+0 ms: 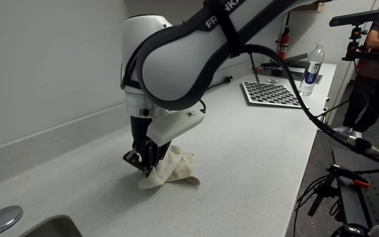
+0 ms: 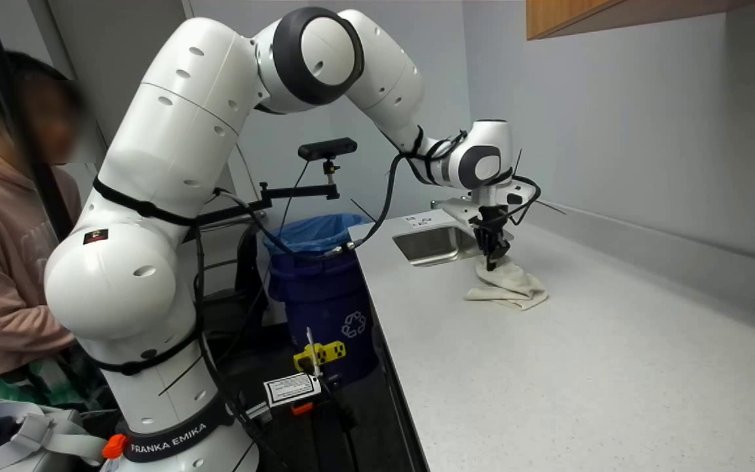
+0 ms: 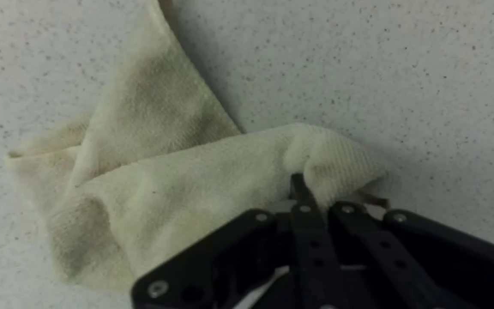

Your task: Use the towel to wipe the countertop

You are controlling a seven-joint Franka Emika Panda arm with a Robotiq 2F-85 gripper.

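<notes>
The cream towel [image 1: 181, 168] lies crumpled and folded on the white speckled countertop [image 1: 239, 187]. It also shows in an exterior view [image 2: 512, 288] and fills the left and middle of the wrist view [image 3: 178, 184]. My gripper [image 1: 148, 171] points down at one edge of the towel, near the counter surface. In the wrist view my gripper's fingers [image 3: 322, 195] are close together with a bunched fold of towel between them. The far fingertip is partly hidden by the cloth. The rest of the towel lies in folds beside the gripper and rests on the counter.
A steel sink [image 2: 433, 246] is set into the counter near the gripper, with a chrome faucet part [image 1: 2, 219] beside it. A wall runs along the counter's back. A patterned board [image 1: 271, 94] and a water bottle [image 1: 312, 72] stand at the far end.
</notes>
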